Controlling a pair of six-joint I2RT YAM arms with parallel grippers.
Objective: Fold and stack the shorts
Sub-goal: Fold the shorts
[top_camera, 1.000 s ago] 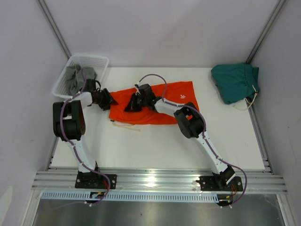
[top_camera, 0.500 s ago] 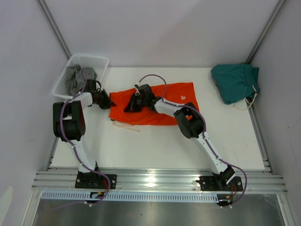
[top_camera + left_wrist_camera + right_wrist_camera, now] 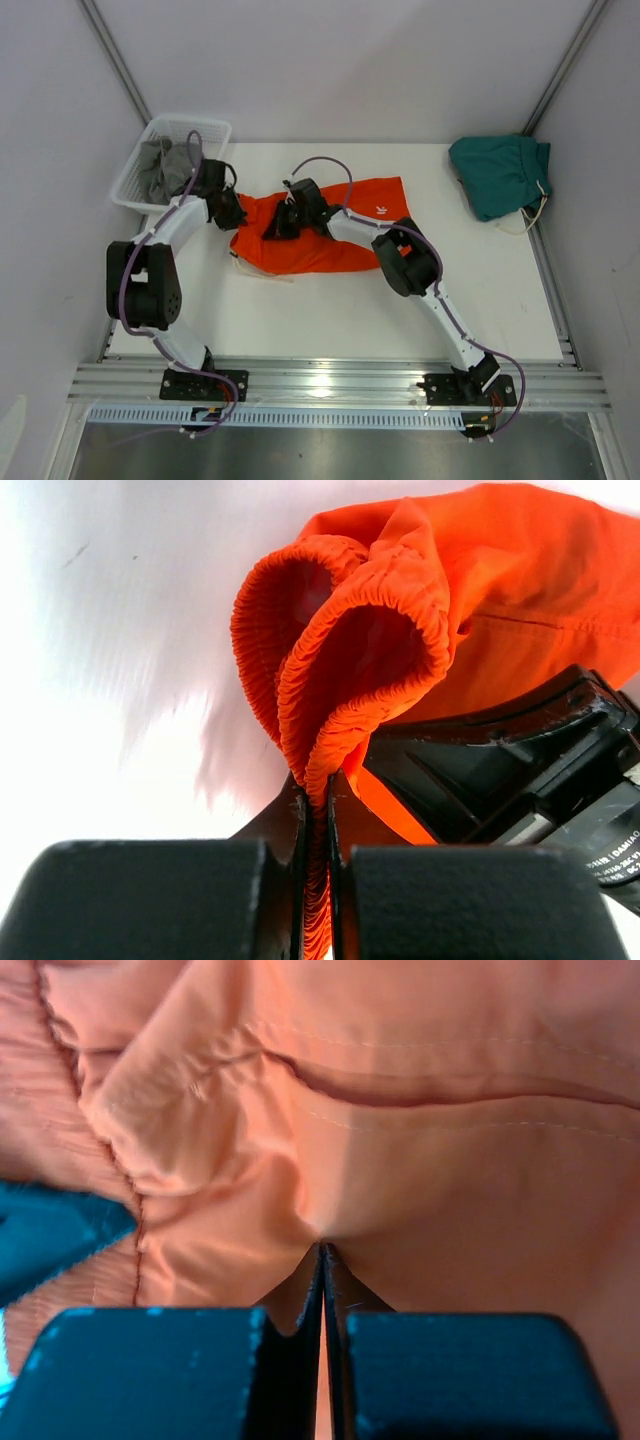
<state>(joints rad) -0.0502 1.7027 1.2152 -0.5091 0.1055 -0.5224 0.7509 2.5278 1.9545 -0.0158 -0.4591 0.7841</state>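
Observation:
The orange shorts (image 3: 330,240) lie across the middle of the white table, their left waistband end lifted and bunched. My left gripper (image 3: 236,214) is shut on the elastic waistband (image 3: 330,680), the gathered cloth pinched between its jaws. My right gripper (image 3: 277,222) is shut on a fold of the same shorts (image 3: 420,1140) just right of the left gripper. A white drawstring (image 3: 262,274) trails at the shorts' near left edge. The dark teal-green shorts (image 3: 500,175) lie bunched at the far right of the table, a white drawstring beside them.
A white mesh basket (image 3: 212,130) holding grey cloth (image 3: 165,165) stands at the far left corner, close behind my left arm. The table's right edge runs by the teal-green shorts.
My left gripper has moved up and slightly right, lifting the waistband end. The orange shorts' left end has bunched toward the right gripper.

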